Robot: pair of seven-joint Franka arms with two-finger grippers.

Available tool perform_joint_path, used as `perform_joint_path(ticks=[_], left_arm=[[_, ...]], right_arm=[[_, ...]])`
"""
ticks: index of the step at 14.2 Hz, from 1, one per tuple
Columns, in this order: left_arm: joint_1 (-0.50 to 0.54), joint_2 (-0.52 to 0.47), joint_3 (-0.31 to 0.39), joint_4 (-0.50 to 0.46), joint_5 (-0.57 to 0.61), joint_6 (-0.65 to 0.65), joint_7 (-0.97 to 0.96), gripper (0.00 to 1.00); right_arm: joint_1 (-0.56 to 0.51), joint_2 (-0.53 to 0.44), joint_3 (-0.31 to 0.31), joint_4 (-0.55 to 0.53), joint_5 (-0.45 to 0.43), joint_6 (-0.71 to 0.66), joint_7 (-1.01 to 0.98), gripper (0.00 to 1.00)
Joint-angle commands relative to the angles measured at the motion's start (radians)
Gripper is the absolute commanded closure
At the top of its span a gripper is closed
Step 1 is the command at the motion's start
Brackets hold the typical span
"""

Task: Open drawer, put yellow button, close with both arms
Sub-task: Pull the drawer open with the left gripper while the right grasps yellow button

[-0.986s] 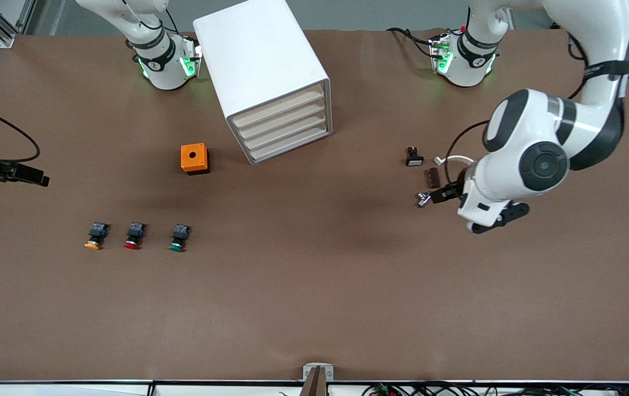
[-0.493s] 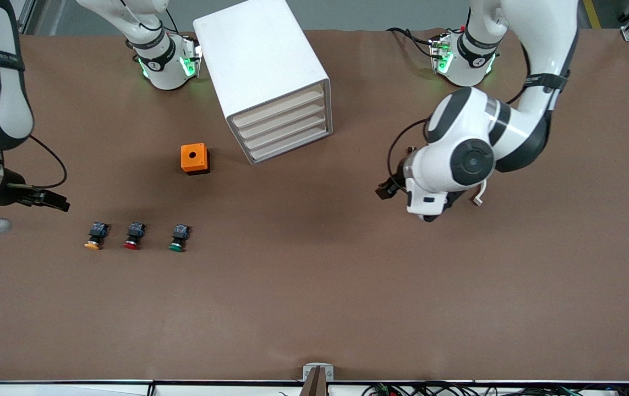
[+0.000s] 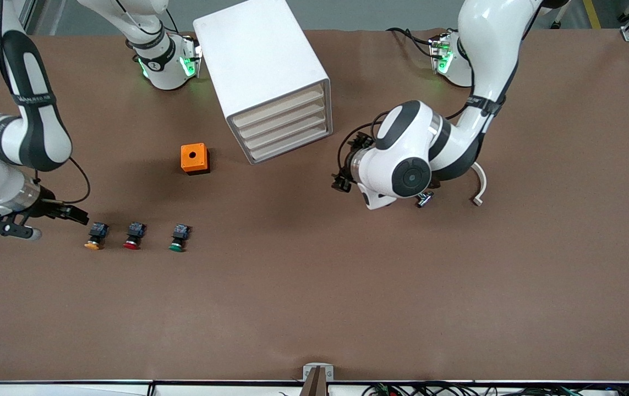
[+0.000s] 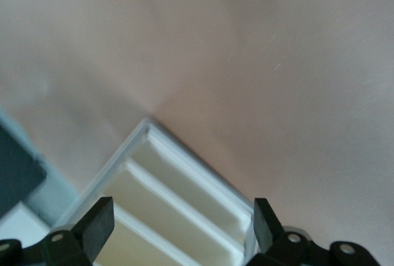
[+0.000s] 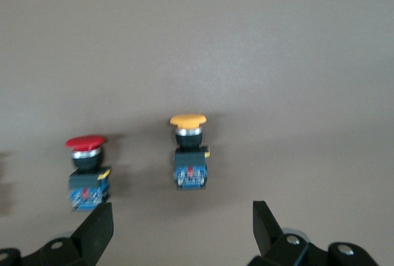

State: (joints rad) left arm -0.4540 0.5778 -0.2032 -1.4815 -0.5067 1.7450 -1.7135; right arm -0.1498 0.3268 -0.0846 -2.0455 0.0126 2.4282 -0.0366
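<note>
Yellow button [image 5: 189,150] on table just beside wide-open, empty right hand [image 3: 75,214].

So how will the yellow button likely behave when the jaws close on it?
The yellow button lies on its side with a round cap wider than its neck, so a nudge may make it pivot or roll. Its blocky body gives flat faces, probably a firm, rigid grip there. It looks small and likely light. The right gripper is open beside it.
</note>
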Motion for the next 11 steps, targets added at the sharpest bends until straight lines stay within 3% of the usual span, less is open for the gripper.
perform_joint_path(ticks=[1, 11], left_arm=[[-0.003, 0.039, 0.007, 0.035, -0.158, -0.012, -0.206, 0.0], [-0.094, 0.132, 0.005, 0.026, -0.418, -0.09, -0.695, 0.0]], right_arm=[[-0.017, 0.07, 0.013, 0.013, -0.002, 0.084, -0.009, 0.0], [-0.033, 0.196, 0.017, 0.005, 0.012, 0.184, 0.004, 0.0]])
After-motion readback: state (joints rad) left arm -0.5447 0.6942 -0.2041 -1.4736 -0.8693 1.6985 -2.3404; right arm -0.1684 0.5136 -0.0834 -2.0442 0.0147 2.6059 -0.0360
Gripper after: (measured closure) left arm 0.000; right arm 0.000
